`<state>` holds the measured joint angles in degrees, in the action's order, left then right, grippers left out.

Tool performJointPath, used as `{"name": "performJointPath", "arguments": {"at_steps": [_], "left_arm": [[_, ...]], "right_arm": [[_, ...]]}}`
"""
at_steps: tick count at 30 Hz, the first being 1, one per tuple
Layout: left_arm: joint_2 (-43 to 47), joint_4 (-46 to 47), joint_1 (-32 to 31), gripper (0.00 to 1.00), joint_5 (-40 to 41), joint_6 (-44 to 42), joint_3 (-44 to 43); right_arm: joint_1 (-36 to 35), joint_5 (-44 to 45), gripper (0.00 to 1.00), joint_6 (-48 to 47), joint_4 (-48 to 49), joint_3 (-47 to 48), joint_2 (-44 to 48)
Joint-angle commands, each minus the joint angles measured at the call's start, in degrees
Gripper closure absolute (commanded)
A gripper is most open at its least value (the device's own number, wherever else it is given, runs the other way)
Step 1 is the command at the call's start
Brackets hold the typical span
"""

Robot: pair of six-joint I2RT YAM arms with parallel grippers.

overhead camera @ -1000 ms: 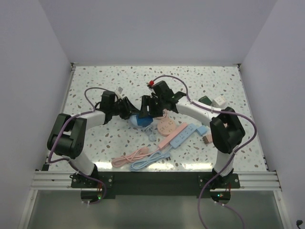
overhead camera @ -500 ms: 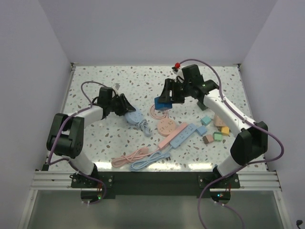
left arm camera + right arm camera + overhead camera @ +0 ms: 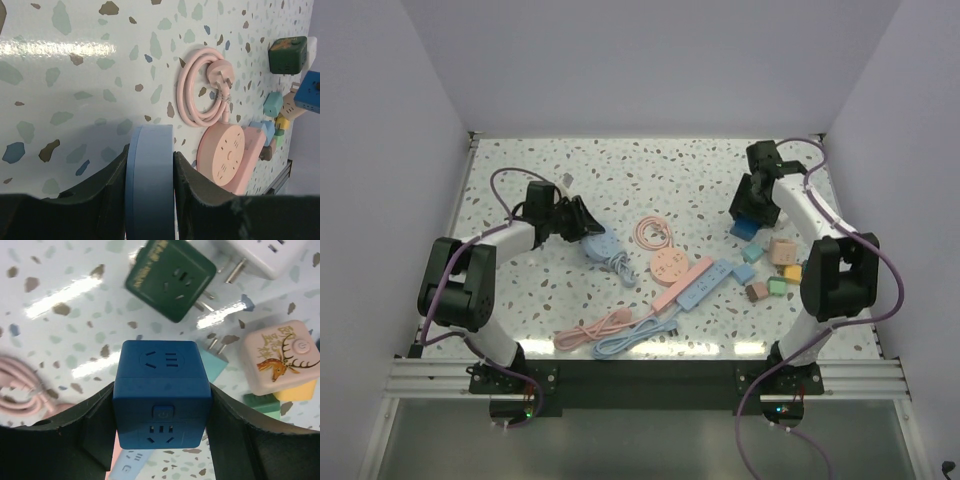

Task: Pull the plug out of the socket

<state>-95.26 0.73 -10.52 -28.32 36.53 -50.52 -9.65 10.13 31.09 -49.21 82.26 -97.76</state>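
The dark blue cube plug (image 3: 161,365) sits at the far right of the table, clamped between the jaws of the right gripper (image 3: 752,208) across two opposite side faces. It is well apart from the light blue round socket (image 3: 150,200), which lies left of centre, so the two look already separated. The left gripper (image 3: 582,222) is clenched on that socket, pinching the disc on edge across its flat faces.

The cube reads as hard moulded plastic: light, stiff, with glossy faces that could slide under the pads. The flat sides now pinched seem the best hold, clear of the outlets and the small button on the facing side. Its prongs are not visible. The socket is rigid too, but its soft light blue cord (image 3: 620,265) trails toward the near side and would drag if lifted.

The right side is crowded. Above and to the right of the cube in the wrist view lie a dark green cube adapter (image 3: 172,275), a white adapter (image 3: 265,255), a pale pink cube with a deer print (image 3: 282,357) and a teal plug (image 3: 216,365) — setting the cube down there risks landing on upturned pins. Near centre are a coiled pink cable (image 3: 205,92), a pink round socket (image 3: 222,152) and two power strips (image 3: 698,280), the coiled cable between the arms' present holds.
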Motion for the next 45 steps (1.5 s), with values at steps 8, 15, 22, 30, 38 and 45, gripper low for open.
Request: {"name": "performJointPath", "arguments": {"at_steps": [8, 15, 22, 30, 38, 45], "left_arm": [[-1.68, -2.75, 0.50, 0.87, -1.30, -5.68, -2.30], [-2.56, -4.16, 0.50, 0.43, -1.57, -7.00, -2.92], [-1.86, -6.70, 0.59, 0.17, 1.50, -7.53, -4.41], [6.84, -13.82, 0.50, 0.01, 22.24, -6.30, -6.25], [4.83, -19.26, -11.14, 0.00, 14.87, -17.98, -16.51], [-2.46, -21.74, -29.27, 0.00, 18.29, -21.06, -21.37]], "right_arm": [[3.14, 4.37, 1.00, 2.39, -0.71, -0.17, -6.66], [4.11, 3.85, 0.77, 3.80, 0.08, -1.05, -8.15], [4.38, 4.28, 0.19, 4.24, -1.41, 1.76, -6.23], [4.55, 8.15, 0.06, 4.50, -6.51, 7.56, 0.53], [4.55, 6.14, 0.01, 6.00, -7.74, 7.48, 6.34], [4.55, 2.88, 0.01, 7.40, -7.21, 2.91, 10.66]]}}
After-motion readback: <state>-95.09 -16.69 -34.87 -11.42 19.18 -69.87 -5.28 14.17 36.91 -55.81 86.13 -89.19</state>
